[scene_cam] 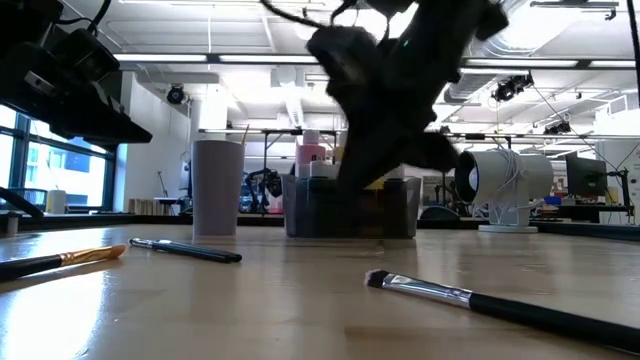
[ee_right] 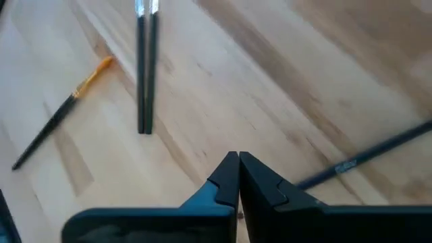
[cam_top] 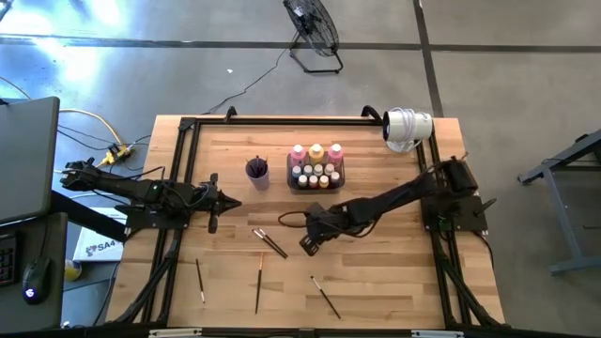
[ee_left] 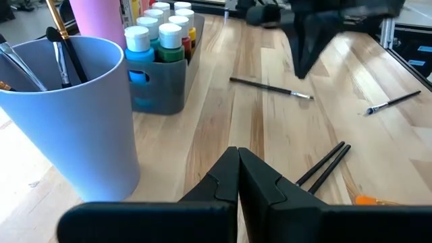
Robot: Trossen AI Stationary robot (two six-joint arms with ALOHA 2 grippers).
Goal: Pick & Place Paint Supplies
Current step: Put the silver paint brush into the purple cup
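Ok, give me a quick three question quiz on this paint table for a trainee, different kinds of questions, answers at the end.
1. True or false: the right gripper holds a paintbrush.
2. Where do the paint bottles stand? A) in the dark tray B) loose on the table C) in the purple cup
3. Fill in: the purple cup holds ____.

Key:
1. False. Its fingers are shut on nothing, above the bare wood near the paired brushes.
2. A.
3. Brushes. The left gripper waits, shut, beside the cup.
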